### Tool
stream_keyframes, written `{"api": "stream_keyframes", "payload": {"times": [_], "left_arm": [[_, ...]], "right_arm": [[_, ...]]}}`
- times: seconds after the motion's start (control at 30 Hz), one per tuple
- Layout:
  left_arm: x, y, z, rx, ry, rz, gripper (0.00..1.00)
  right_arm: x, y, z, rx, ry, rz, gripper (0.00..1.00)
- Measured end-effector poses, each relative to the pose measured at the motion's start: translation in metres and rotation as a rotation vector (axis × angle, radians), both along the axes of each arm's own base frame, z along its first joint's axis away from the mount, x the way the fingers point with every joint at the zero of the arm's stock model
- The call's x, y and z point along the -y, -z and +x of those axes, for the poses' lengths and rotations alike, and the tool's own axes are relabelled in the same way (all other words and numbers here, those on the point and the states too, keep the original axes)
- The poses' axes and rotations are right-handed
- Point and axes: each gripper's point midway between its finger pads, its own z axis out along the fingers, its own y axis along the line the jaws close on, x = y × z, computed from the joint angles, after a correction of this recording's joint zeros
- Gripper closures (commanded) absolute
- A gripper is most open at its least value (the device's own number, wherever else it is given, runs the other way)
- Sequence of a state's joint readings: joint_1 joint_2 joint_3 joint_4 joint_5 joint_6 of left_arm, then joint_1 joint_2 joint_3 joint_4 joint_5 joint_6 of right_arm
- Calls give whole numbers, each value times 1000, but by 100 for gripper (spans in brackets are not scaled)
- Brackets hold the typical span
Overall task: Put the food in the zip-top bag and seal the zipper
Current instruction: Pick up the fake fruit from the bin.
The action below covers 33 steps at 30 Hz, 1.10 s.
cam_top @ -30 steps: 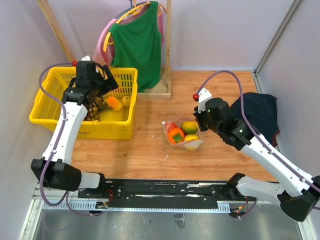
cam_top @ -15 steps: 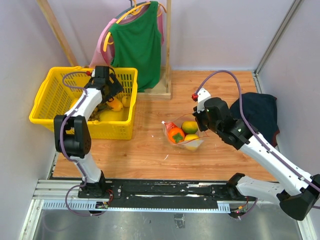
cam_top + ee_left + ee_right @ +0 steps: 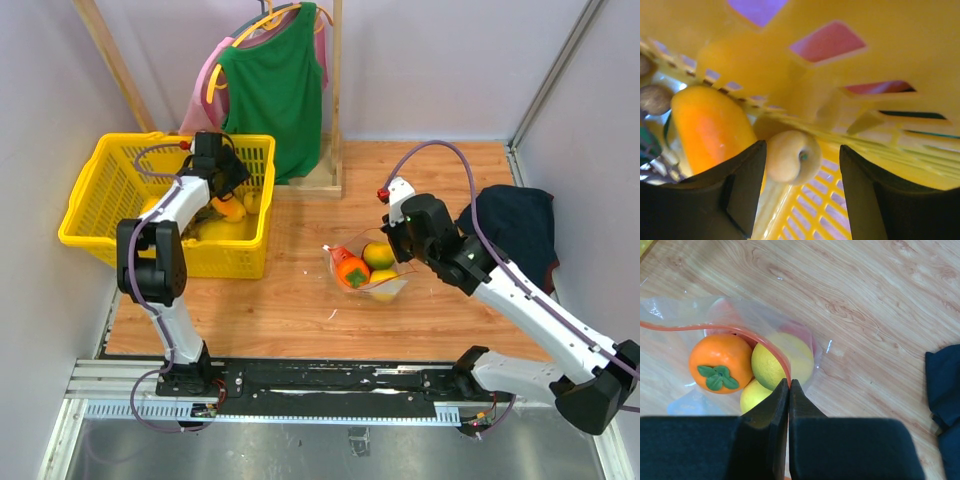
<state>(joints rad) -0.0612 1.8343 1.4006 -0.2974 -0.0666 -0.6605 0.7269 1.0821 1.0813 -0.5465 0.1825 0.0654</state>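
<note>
Right now we are in the loading step, part way through it. Our left claw (image 3: 802,161) is down inside the yellow basket (image 3: 100,228), with a small pale yellow fruit (image 3: 790,157) between its jaws. The jaws stand apart. The fruit lies close against one finger, and a gap shows between it and the other, so we judge it is not yet gripped. An orange piece (image 3: 710,130) lies just beside that fruit, close to the same finger.

Our right claw (image 3: 789,386) is pinched tight on the zipper (image 3: 715,329), the red-orange strip, which curves away from the claw in an arc. That suggests the mouth of the zip-top bag (image 3: 670,315) is being held open. The bag rests on the wooden desk (image 3: 300,300), well apart from the basket. Inside it we see an orange persimmon-like piece (image 3: 720,362) and a yellow lemon-like piece (image 3: 782,360), with another yellow piece below them. So some food is bagged and more waits in the basket.

Next, we think the left claw should close squarely on the pale fruit without catching the orange piece or the basket wall. It would then lift clear of the rim and carry the fruit across to the open mouth. The right claw's hold should stay firm enough to leave a gap. Sealing comes only once the food is in.
</note>
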Motion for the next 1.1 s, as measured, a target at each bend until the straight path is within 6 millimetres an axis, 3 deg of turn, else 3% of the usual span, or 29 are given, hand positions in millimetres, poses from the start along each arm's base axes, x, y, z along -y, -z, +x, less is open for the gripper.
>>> {"api": "stream_keyframes", "payload": {"times": [0.17, 0.3, 0.47, 0.57, 0.77, 0.97, 1.1], "left_arm": [[5, 4, 15, 37, 14, -19, 35], [11, 20, 20, 15, 40, -37, 33], [18, 61, 9, -73, 57, -58, 33], [22, 73, -2, -84, 59, -84, 31], [25, 86, -23, -109, 65, -102, 30], [28, 84, -21, -82, 78, -107, 21], [30, 82, -19, -69, 86, -114, 21]], "right_arm": [[-1, 3, 1, -7, -3, -11, 99], [-1, 4, 1, -7, -3, -13, 99], [-1, 7, 2, -14, -4, -21, 99], [-2, 8, 2, -16, -6, -25, 99], [-2, 9, 3, -19, -7, -27, 99], [-2, 8, 2, -18, -8, -26, 99], [-2, 9, 2, -19, -10, -25, 99]]}}
